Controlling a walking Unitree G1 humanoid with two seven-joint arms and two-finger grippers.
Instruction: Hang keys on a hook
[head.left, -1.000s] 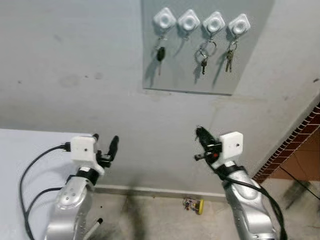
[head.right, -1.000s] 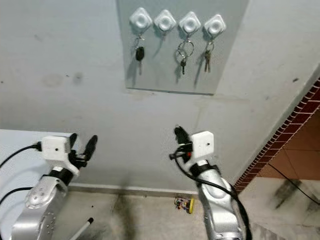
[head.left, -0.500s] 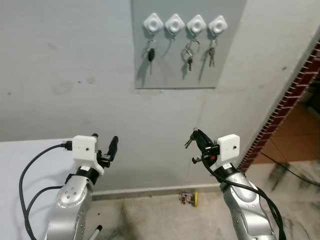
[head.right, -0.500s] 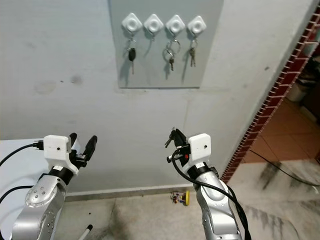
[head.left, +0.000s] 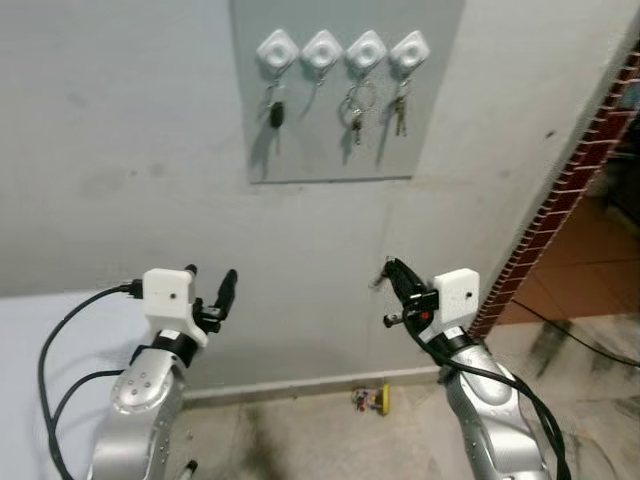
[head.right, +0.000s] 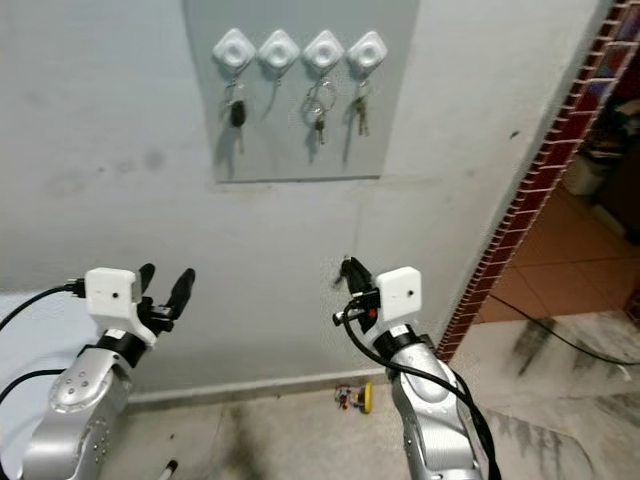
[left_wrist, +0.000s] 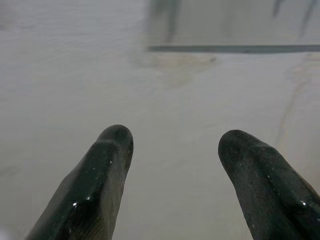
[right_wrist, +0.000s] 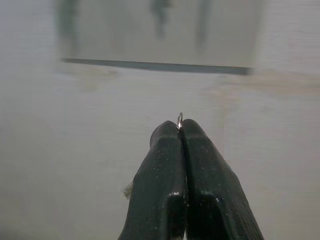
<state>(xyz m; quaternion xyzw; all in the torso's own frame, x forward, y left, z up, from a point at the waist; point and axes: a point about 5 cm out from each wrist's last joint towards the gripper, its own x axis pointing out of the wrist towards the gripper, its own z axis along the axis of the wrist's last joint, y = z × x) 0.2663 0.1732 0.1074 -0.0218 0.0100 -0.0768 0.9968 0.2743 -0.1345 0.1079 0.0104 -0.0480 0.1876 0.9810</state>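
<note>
Four white hooks ride further left in the head views than half a second back, and more of the brick edge and tiled floor shows on the right; that's the camera swinging, nothing on the wall has budged. Three hooks carry keys, the second from the left hangs bare. Both arms keep their raised pose. Right end effector has its fingers pressed tight together, pinching a sliver of metal ring at the very tips, the keys just peeking beyond the fingertips, well below the grey board. Left end effector is spread wide, holding nothing, pointed at bare wall. White bench sits at the left.
</note>
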